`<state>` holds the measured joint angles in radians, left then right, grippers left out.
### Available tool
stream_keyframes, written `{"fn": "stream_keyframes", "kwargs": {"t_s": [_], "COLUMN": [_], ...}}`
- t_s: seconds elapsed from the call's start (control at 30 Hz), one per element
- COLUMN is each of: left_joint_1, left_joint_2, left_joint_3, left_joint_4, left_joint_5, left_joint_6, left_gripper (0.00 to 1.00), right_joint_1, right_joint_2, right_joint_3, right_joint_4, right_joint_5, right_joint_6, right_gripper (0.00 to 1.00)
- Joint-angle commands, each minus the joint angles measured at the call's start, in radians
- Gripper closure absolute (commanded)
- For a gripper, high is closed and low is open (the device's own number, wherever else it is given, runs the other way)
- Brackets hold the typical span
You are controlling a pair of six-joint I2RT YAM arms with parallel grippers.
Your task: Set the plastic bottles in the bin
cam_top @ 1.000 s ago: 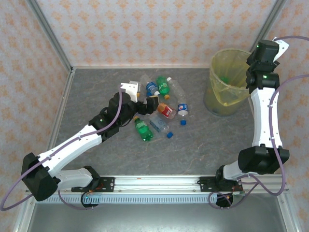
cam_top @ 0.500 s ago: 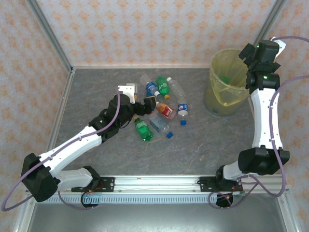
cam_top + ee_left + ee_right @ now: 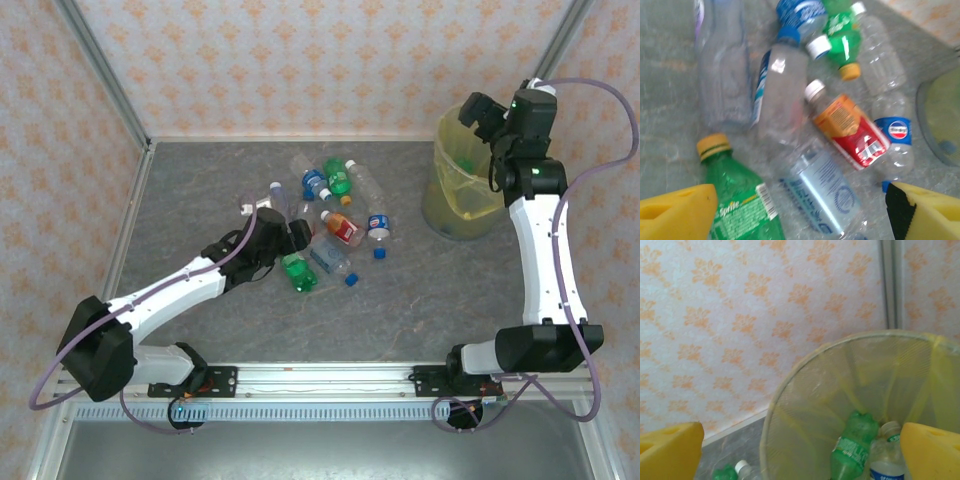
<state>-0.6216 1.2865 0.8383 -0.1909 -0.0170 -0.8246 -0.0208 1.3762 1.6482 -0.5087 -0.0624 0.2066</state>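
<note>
Several plastic bottles lie in a pile mid-table: a green Sprite bottle (image 3: 297, 272) (image 3: 735, 202), a clear one with a pale blue label (image 3: 330, 262) (image 3: 825, 192), an orange-and-red one (image 3: 343, 228) (image 3: 852, 125) and a blue-labelled one (image 3: 378, 222) (image 3: 894, 131). My left gripper (image 3: 298, 238) (image 3: 800, 215) hovers open over the pile's near side, with the pale-blue-label bottle between its yellow fingers (image 3: 675, 210). The yellow-lined bin (image 3: 450, 210) (image 3: 790, 390) stands back right. My right gripper (image 3: 478, 112) (image 3: 800, 455) is open above it, holding nothing. A green bottle (image 3: 855, 445) and a clear bottle (image 3: 885, 462) lie inside.
More bottles sit at the pile's far side, among them a green one with an orange cap (image 3: 338, 180) and a big clear one (image 3: 366, 184). The blue-labelled bottle with a blue cap (image 3: 380, 254) lies to the right. Patterned walls close in the table at the back and sides.
My left gripper has pulled back from the middle of the pile to its near side. My right wrist has swung left, from the bin's right rim to above its opening.
</note>
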Motion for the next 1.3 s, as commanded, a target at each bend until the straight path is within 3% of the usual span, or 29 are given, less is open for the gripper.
{"fn": "stream_keyframes", "kwargs": {"t_s": [0.0,0.33,0.8,1.17,1.27], "left_joint_1": [0.002,-0.056,-0.090,-0.090,-0.090], "left_joint_2": [0.004,0.043,0.179,0.227,0.224], "left_joint_3": [-0.035,-0.078,-0.094,-0.112,-0.122], "left_joint_4": [-0.059,-0.085,-0.031,0.020,0.031], "left_joint_5": [0.051,0.097,0.140,0.134,0.132], "left_joint_6": [-0.144,-0.279,-0.262,-0.230,-0.222], "left_gripper": [0.13,0.12,0.12,0.20,0.26], "right_joint_1": [0.009,0.021,0.044,0.050,0.051], "right_joint_2": [-0.042,-0.073,-0.058,-0.056,-0.053], "right_joint_3": [-0.033,-0.110,-0.113,-0.103,-0.099], "right_joint_4": [0.065,0.123,0.126,0.110,0.108], "right_joint_5": [-0.046,-0.125,-0.148,-0.149,-0.162], "right_joint_6": [0.027,0.041,0.049,0.048,0.049], "right_gripper": [0.00,0.00,0.00,0.00,0.00]}}
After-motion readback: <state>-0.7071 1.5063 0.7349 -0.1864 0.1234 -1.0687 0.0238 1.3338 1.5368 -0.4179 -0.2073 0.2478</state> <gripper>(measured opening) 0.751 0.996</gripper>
